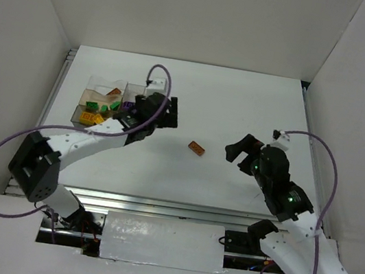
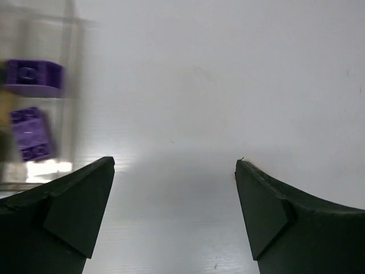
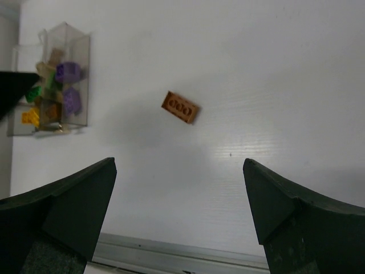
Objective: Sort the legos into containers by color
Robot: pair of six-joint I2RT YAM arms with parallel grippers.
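Top view: left gripper (image 1: 166, 110) is hovering spread beside the bins (image 1: 97, 82), upper left; brick (image 1: 196, 148) is lying mid-frame. Left wrist: swinging toward frame left is risking clipping the bin wall. Right wrist: right gripper (image 3: 179, 171), spread, is well clear of the skewed brick

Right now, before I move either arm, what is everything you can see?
bins: clear, joined side by side, far left of the table
purple legos: two, in the narrow bin beside the left tool
green legos: at least two, in the wider bin
yellow lego: at least one, near corner of the bins; count unclear
orange lego: one, far part of the bins
loose lego: one, brownish orange, mid-table between the tools, touching nothing
table: one, white
cables: two, purple, one on each arm
left tool: open, empty, just right of the bins
right tool: open, empty, right of the loose lego
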